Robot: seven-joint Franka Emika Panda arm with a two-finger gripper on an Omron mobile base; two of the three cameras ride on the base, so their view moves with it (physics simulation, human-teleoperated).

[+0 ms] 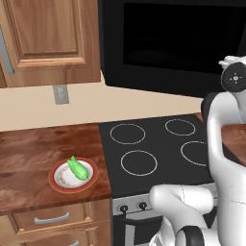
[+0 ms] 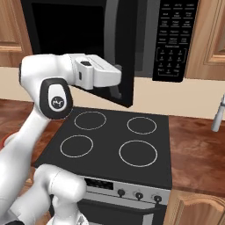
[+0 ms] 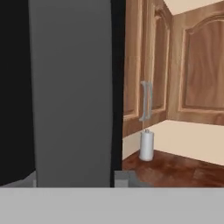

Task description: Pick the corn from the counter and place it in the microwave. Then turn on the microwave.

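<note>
On the left, the corn (image 1: 78, 168) lies on a white red-rimmed plate (image 1: 56, 180), which sits on the reddish-brown desk (image 1: 29, 158) just beside the black stovetop (image 1: 158, 146). Above the stovetop hangs the microwave (image 1: 173, 43), its door (image 2: 125, 52) swung outward. The hand (image 2: 117, 90) is raised at the door's edge, level with the grey handle (image 3: 72, 92), which stands directly ahead of it in the hand view. The hand grips the handle, and its fingers are parted about the handle's width. To the right, a paper towel roll (image 3: 146, 145) stands upright on the desk below wooden cabinets (image 3: 197, 65).
</note>
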